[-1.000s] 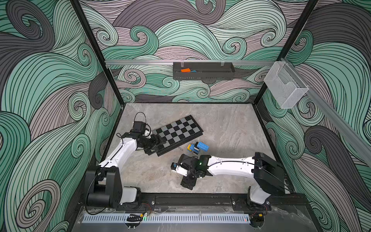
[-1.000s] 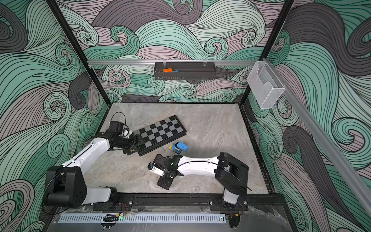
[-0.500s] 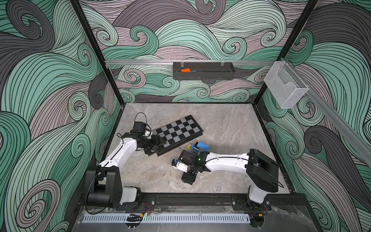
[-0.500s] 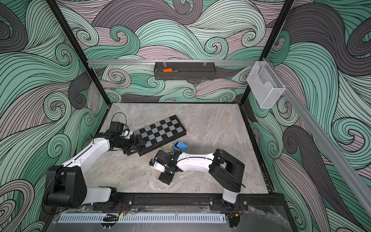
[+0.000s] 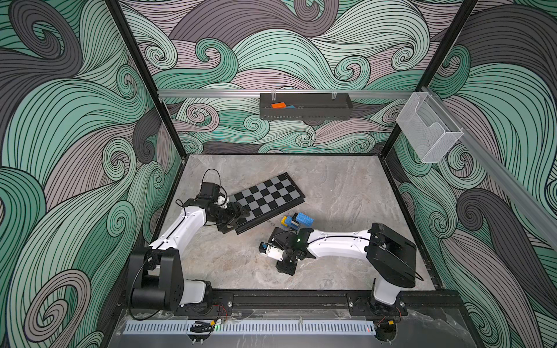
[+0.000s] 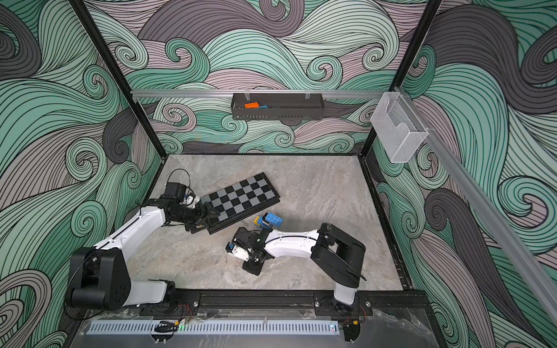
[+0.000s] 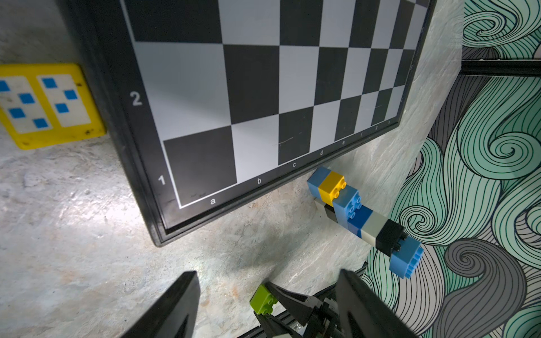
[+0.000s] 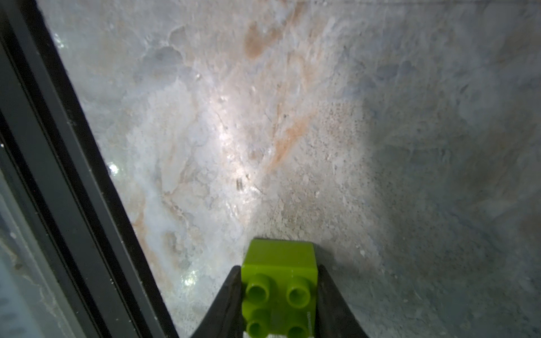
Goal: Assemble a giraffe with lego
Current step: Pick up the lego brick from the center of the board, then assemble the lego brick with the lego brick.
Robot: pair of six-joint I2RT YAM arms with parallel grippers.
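At lower centre, the right end effector (image 8: 279,270) is clamped on a lime-green brick (image 8: 279,288). The left end effector (image 7: 268,275) stands open and empty at a corner of the chequered board (image 7: 263,87).

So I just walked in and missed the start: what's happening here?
The right gripper is shut on a lime-green brick, close to the table. The partly built giraffe of blue, yellow, white and black bricks sits beside the chequered board, untouched. The left gripper is open and empty near the board's corner.
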